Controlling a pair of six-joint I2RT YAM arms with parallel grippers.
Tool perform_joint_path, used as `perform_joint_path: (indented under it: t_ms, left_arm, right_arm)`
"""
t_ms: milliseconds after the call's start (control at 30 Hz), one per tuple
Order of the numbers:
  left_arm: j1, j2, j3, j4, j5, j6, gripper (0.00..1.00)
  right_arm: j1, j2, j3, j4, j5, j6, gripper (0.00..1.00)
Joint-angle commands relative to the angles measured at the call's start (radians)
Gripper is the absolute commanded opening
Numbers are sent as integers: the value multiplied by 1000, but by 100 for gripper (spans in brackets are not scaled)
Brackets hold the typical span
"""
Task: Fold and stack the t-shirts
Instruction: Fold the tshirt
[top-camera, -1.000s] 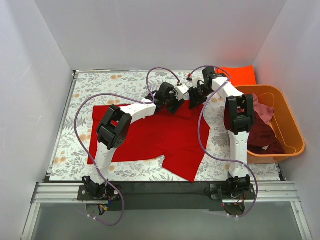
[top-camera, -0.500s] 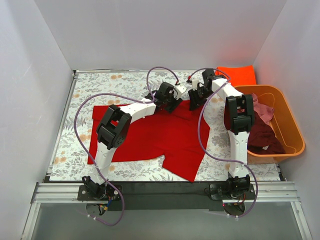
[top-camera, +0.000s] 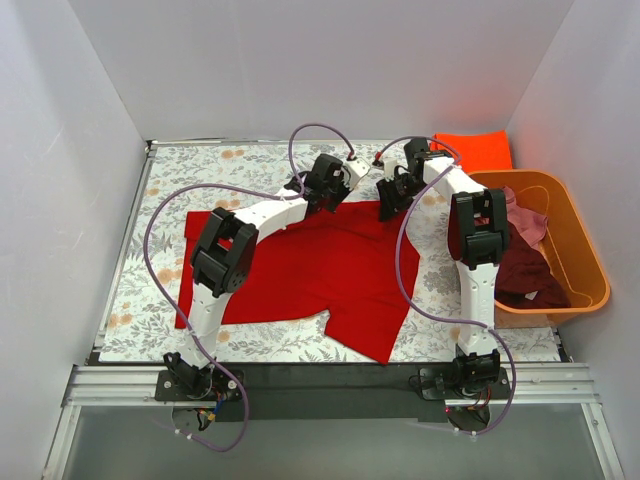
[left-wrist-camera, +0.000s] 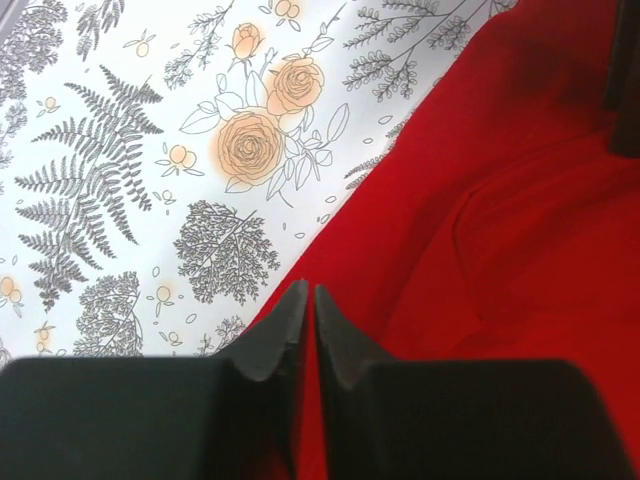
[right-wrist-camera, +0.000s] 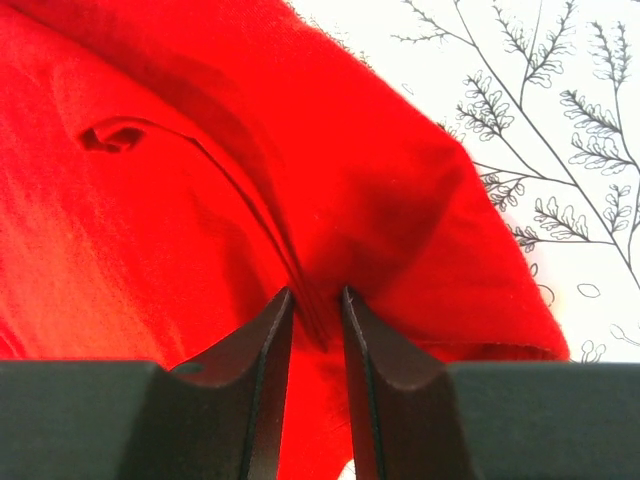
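A bright red t-shirt (top-camera: 310, 265) lies spread on the floral table (top-camera: 200, 180). My left gripper (top-camera: 322, 200) is at the shirt's far edge. In the left wrist view this gripper (left-wrist-camera: 307, 292) is shut, with nothing between its fingers. My right gripper (top-camera: 388, 208) is at the far right corner. Its fingers (right-wrist-camera: 270, 320) are pinched on a raised fold of the red t-shirt (right-wrist-camera: 150, 220). An orange-red t-shirt (top-camera: 478, 150) lies folded at the back right. Maroon (top-camera: 522, 275) and pink (top-camera: 525, 218) t-shirts are in the tub.
An orange plastic tub (top-camera: 580, 250) stands along the table's right edge, beside the right arm. White walls close in the table on three sides. Purple cables loop above both arms. Bare floral tabletop (left-wrist-camera: 150, 150) shows left of the shirt's edge.
My left jaws have shut above the shirt's far edge, and that wrist has shifted a little back and left. My right jaws have narrowed on the fold.
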Motion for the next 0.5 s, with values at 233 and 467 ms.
perform_joint_path:
  t_ms: [233,467]
  left_arm:
    - [15,-95,1,-57,283,-36,26]
    - [-19,-78,-13,-77,258,-62,41]
  right_arm:
    - [8,-51,-2,-20,-47,-6,25]
    - [8,-48,-1,-18,-50,-8,14]
